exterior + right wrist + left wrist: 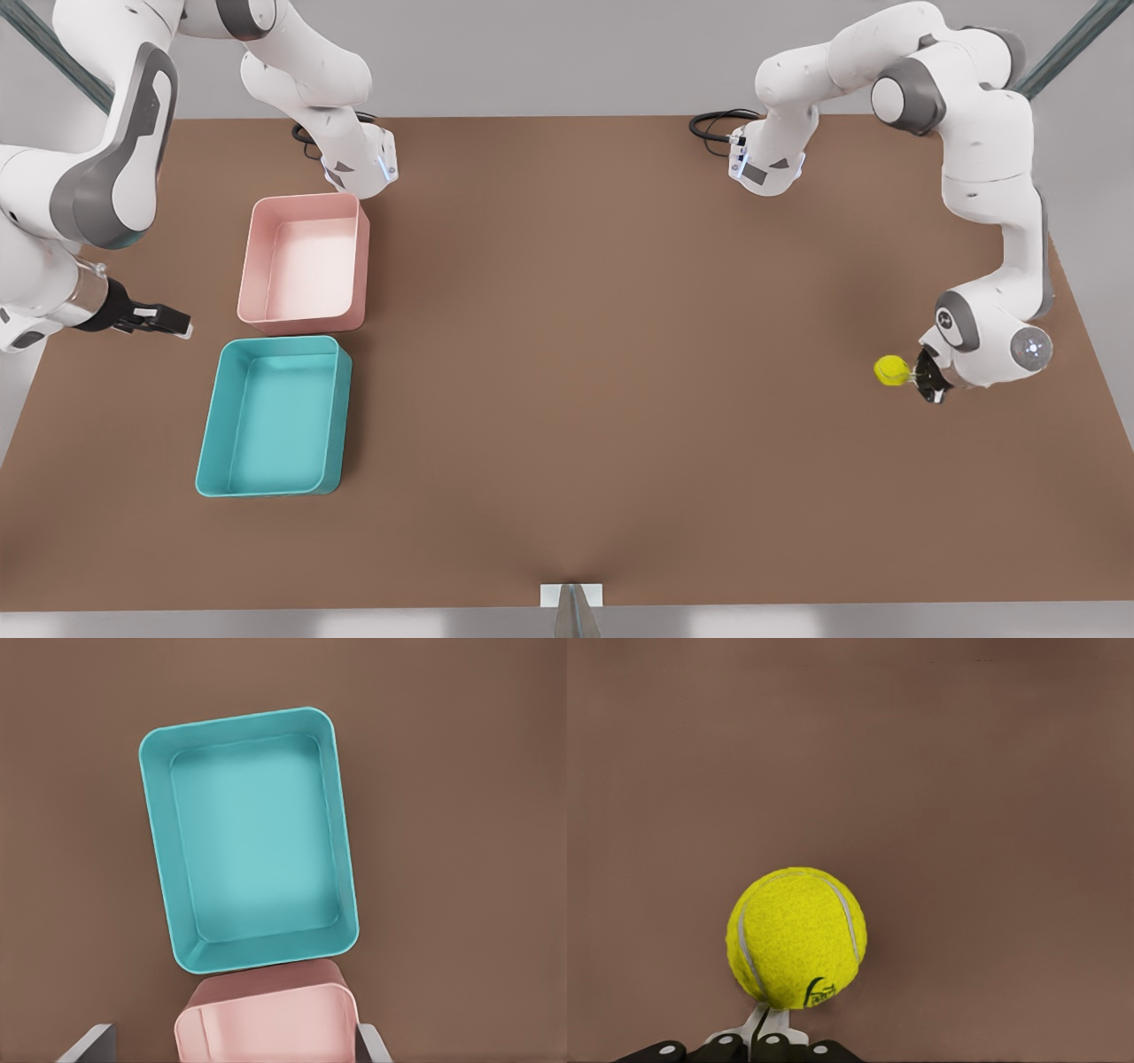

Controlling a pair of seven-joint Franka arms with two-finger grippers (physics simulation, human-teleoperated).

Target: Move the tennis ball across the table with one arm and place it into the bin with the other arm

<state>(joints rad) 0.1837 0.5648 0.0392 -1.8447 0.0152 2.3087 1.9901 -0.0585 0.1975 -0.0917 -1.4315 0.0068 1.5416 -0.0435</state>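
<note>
Risk: tennis ball [796, 937] loose in front of left gripper's shut fingertips, far from teal bin [274, 416]; could slip mid-carry; right gripper [165, 321] waits beside bin, spread unclear.

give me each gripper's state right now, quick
Left gripper: right beside the tennis ball; shut, holding nothing.
Right gripper: waits near the teal bin, open, holding nothing.

Even soft light, faint shadows, no glare

Open brown matte tabletop [602, 372] ahead of left gripper [917, 377]; pale pink plastic tray [306, 261] adjoins teal plastic bin [275, 416].
</note>
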